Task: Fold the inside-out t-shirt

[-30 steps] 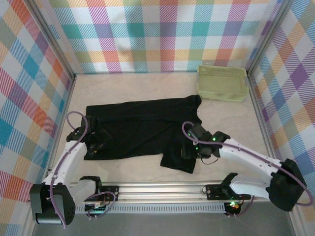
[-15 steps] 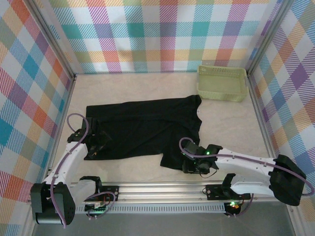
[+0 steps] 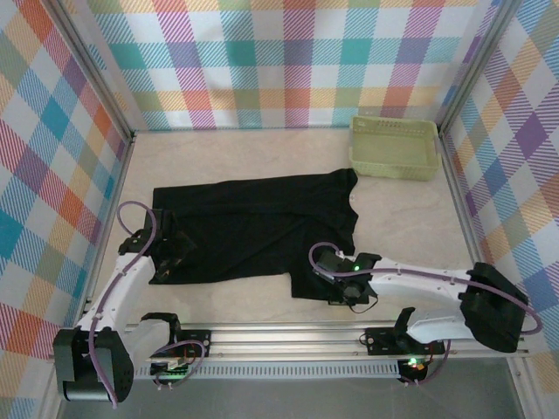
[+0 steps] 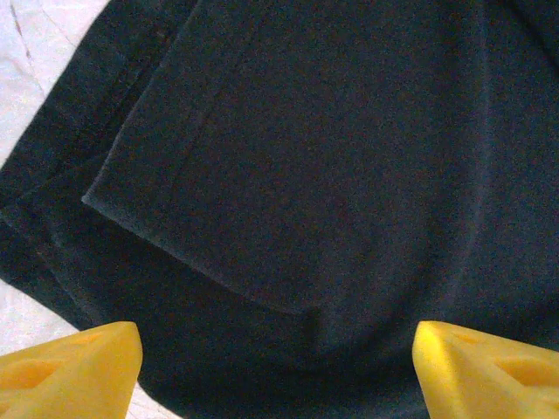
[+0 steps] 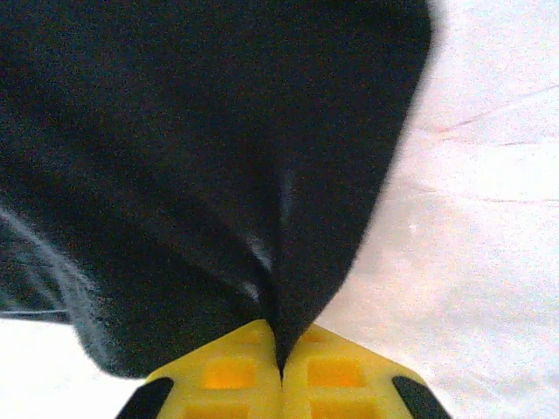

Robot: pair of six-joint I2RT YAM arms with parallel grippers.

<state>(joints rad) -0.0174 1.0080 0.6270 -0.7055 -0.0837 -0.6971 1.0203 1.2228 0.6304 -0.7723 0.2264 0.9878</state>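
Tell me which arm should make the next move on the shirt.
Right. The right gripper is shut on a pinch of the shirt at its near edge, ready to lift and fold. The left gripper is open above the cloth, holding nothing.

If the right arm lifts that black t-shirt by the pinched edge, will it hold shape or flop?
Probably flop: the black t-shirt puckers into a ridge where the right fingers pinch it. It likely weighs little, lying thin and flat on the table. Most of it would probably drag behind, being spread wide.
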